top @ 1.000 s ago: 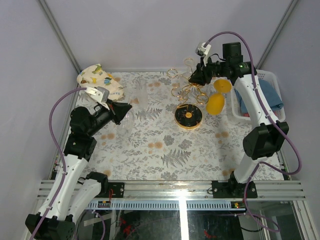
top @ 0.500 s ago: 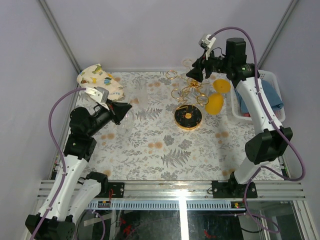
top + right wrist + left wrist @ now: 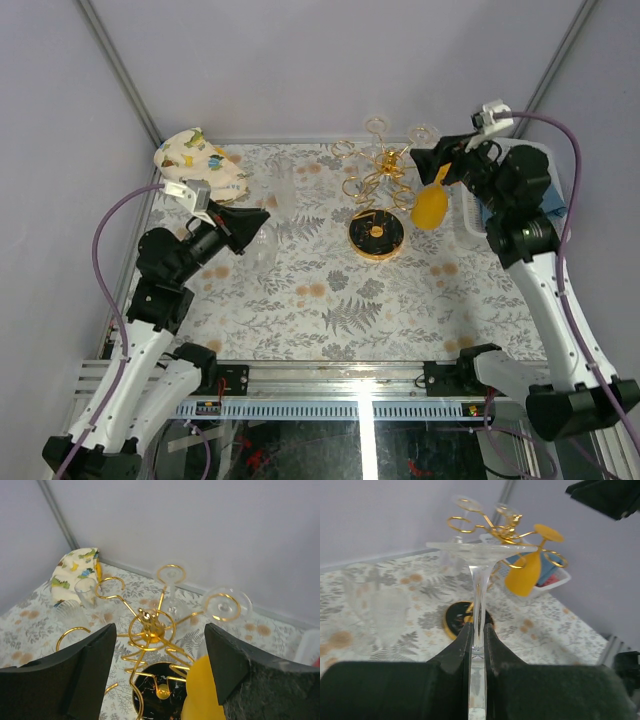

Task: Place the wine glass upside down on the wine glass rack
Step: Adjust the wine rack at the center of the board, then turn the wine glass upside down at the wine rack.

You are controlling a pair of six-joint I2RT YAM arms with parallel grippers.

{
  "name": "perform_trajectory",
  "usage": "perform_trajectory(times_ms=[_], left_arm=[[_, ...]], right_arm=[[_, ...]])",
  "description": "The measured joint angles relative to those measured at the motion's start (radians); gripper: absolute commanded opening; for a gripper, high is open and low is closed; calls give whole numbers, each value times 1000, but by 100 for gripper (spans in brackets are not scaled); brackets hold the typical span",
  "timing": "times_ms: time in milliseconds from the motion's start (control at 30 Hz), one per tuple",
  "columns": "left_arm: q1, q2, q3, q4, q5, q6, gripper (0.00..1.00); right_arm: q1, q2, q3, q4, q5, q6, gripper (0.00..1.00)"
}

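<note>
Gripping claw, left: left gripper (image 3: pixel 477 630) pinched tight on the stem of the clear wine glass (image 3: pixel 479 575), foot pointing up
Task glass position: held over the left half of the table (image 3: pixel 330 300), well apart from the wine glass rack (image 3: pixel 377 232)
Right claw: right gripper (image 3: pixel 159 672) spread wide, holding nothing, near the rack's crown on its right side
Rack load: yellow glass (image 3: pixel 430 207) hangs bowl-down on the right; two clear glasses (image 3: pixel 171 575) hang on the far arms
Obstructions: clear tumblers (image 3: pixel 380 607) stand left of the rack, near the held glass
Surroundings: patterned cloth (image 3: pixel 195 160) far left; white basket (image 3: pixel 540 160) far right
</note>
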Motion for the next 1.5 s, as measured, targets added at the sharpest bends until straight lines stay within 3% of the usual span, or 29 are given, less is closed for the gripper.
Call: perform_trajectory(times_ms=[267,500,600,867,1167,1500], left_arm=[[-235,50,20,1,-249,-107,0],[-615,217,37,37,-498,-65,0],[-711,297,37,95,-568,-32,0],[-737,499,37,259,-576,-21,0],[-737,594,37,405,-417,61,0],[-737,695,26,604,-348,114,0]], right_arm=[[1,-300,-253,-23,252,150,80],[1,-585,-366,-164,387,216,80],[1,-677,-394,-241,417,236,80],[1,-804,-481,-465,429,276,80],[1,-900,-495,-599,491,316,80],[1,-1000,-549,-612,594,357,100]])
